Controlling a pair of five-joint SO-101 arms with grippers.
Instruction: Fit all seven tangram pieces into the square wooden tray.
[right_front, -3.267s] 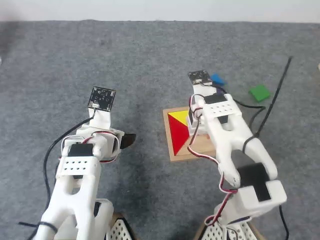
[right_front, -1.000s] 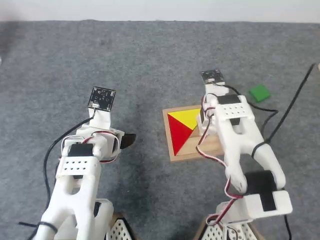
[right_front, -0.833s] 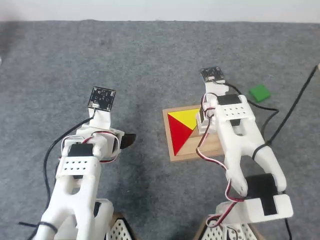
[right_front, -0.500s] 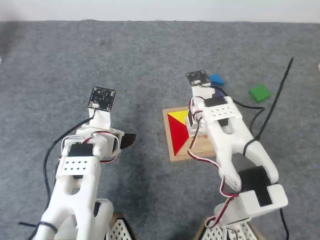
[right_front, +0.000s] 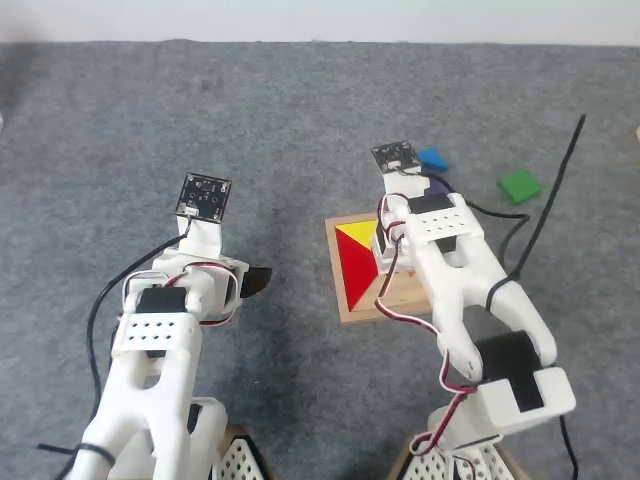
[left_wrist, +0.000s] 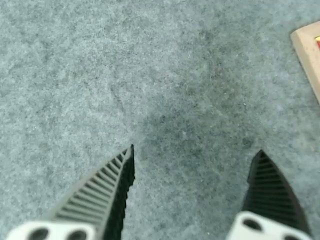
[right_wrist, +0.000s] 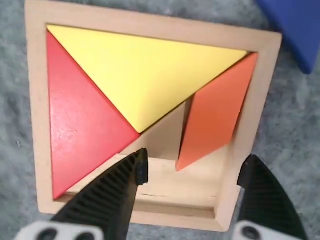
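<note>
Right fingers: spread open, holding nothing, hanging over the square wooden tray above its bare wood floor.
Left fingers: also apart and empty, over bare grey counter. One corner of the tray sits off to their side, well apart.

Tray contents:
- yellow triangle: large, with its long edge along one wall.
- red triangle: large, with its long edge along the adjacent wall. One short edge is flush against the yellow.
- orange parallelogram: against the wall opposite the red, with one end touching the yellow's other short edge.
- Bare wood shows between red and orange, and in a strip along the fourth wall.

Outside the tray:
- blue piece: on the counter just past the tray's far side, near the corner by the orange.
- green piece: on the counter further right, well apart from the tray.

High view: the right arm stretches over the tray's right half. The left arm is to the tray's left, with open counter between them.
</note>
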